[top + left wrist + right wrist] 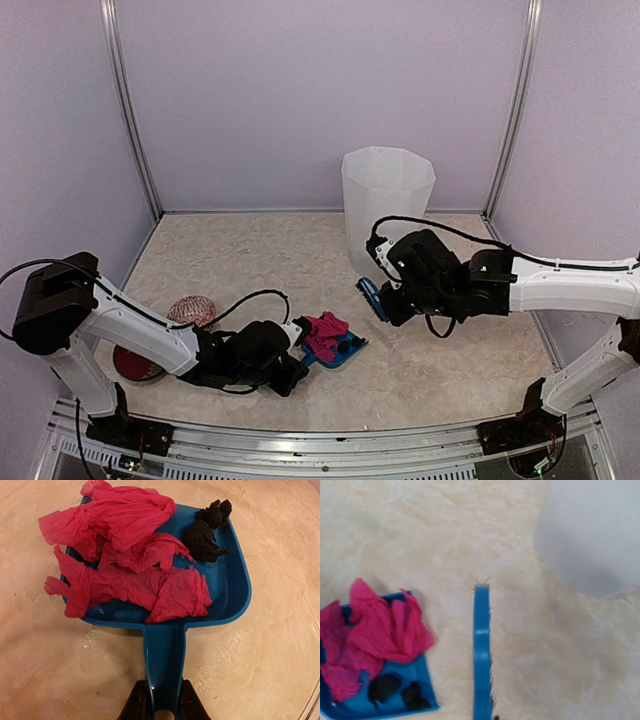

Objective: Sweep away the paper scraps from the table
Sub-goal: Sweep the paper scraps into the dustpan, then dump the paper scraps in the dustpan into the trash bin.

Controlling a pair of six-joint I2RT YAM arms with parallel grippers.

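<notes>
While the left end effector (163, 701) clamps the dustpan (227, 580) level so no paper scraps (130, 540) spill, the right end effector (384, 302) grips the brush (481, 645) near the bin (387, 200).

The blue plastic dustpan (227, 587) has its handle end cut off at the bottom edge; the tall white faceted bin (592, 530) is blurred and cropped.

The left arm (130, 325) lies low, elbow folded back at the far left, forearm reaching rightward along the near side. The left gripper (163, 692) points away from the base, its fingers (136, 702) pinched on both sides of the dustpan (165, 652) handle. The right arm (570, 285) stretches leftward at a greater height, wrist tipped downward. The right gripper (388, 300) is clamped tight on the brush (481, 645), facing left
</notes>
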